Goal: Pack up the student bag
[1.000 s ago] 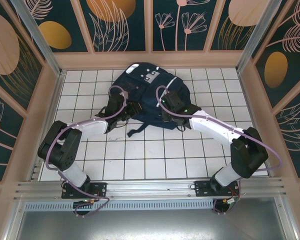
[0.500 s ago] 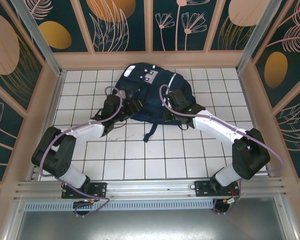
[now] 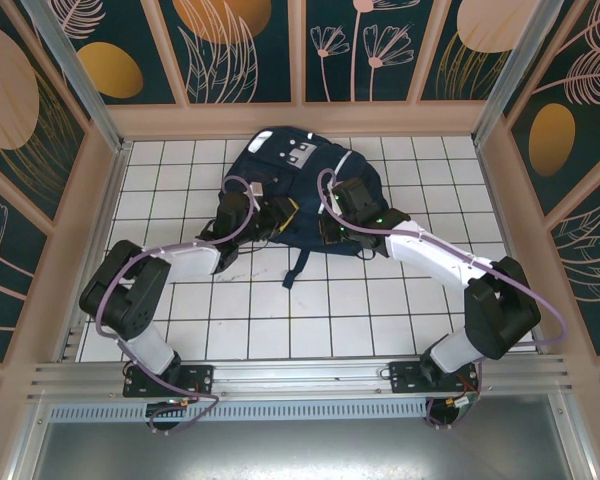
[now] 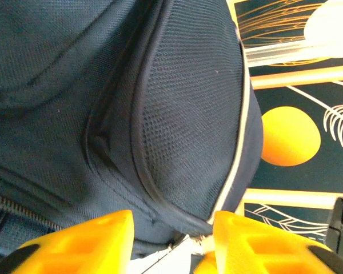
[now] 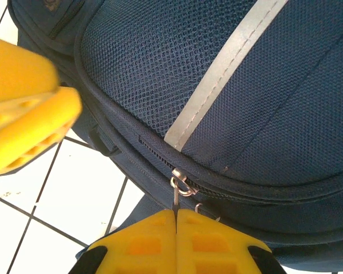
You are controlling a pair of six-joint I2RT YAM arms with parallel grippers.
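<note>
The student bag point(image 3: 298, 172), dark navy with a pale stripe, lies on the white tiles at the back middle. My right gripper point(image 3: 329, 230) is at its near edge, and its yellow fingers are shut on the metal zipper pull point(image 5: 180, 185) of the zip below the grey stripe point(image 5: 223, 74). My left gripper point(image 3: 284, 214) is against the bag's near left side. Its fingers point(image 4: 86, 240) stand apart, with the bag's lower seam point(image 4: 217, 220) in the gap between them. One left finger point(image 5: 23, 114) shows beside the bag's mesh panel.
A dark navy strap point(image 3: 298, 268) trails from the bag onto the white tiled floor point(image 3: 280, 320). Wooden-framed patterned walls point(image 3: 90, 190) close the left, right and back sides. A metal rail point(image 3: 300, 375) runs along the near edge by the arm bases.
My left gripper shifted slightly right at the bag's near edge with its fingers wider apart. The strap swung right. The right gripper stayed shut on the zipper pull.
</note>
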